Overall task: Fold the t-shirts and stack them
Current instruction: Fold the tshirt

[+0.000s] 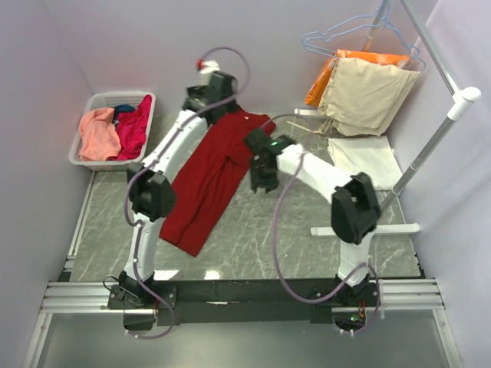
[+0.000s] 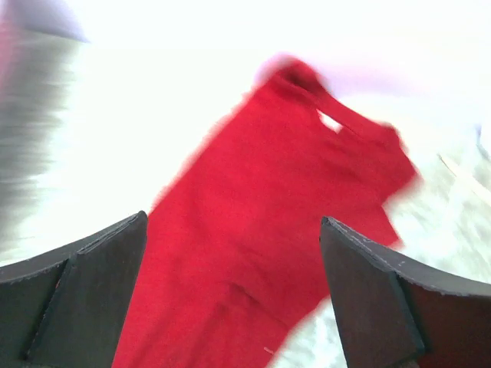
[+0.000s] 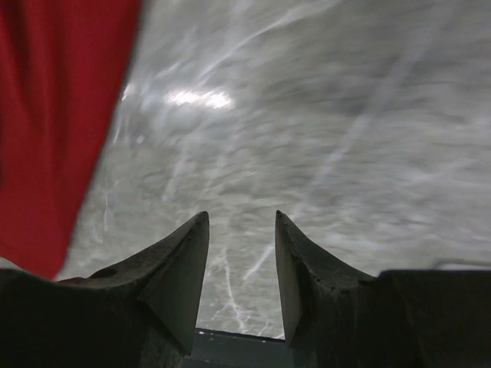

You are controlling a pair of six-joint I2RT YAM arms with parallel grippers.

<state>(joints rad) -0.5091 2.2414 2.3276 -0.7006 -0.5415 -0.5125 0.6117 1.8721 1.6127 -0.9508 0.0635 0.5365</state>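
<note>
- The dark red t-shirt is lying on the grey marbled table as a long slanted strip. Its collar end is pointing away from the arm bases and its hem is toward the near left.
- The left gripper is hanging above the collar end of that shirt. Its jaws are spread wide, with nothing between them. In the left wrist view, which is blurred, the red cloth is filling the gap well below the fingers.
- The right gripper is hovering just off the shirt's right edge, about halfway along its length. Its jaws are standing apart and gripping nothing, and bare table is showing between them. The red cloth is running along the left side of the right wrist view.
- Left of the shirt's collar end, a white basket is holding a salmon-pink t-shirt, a magenta t-shirt and a bit of blue cloth.
- Well to the right of the red shirt, a cream-white t-shirt is lying flat and folded on the table.
- Beyond that one, a beige garment and an orange garment are hanging on wire hangers from a white rack.
</note>
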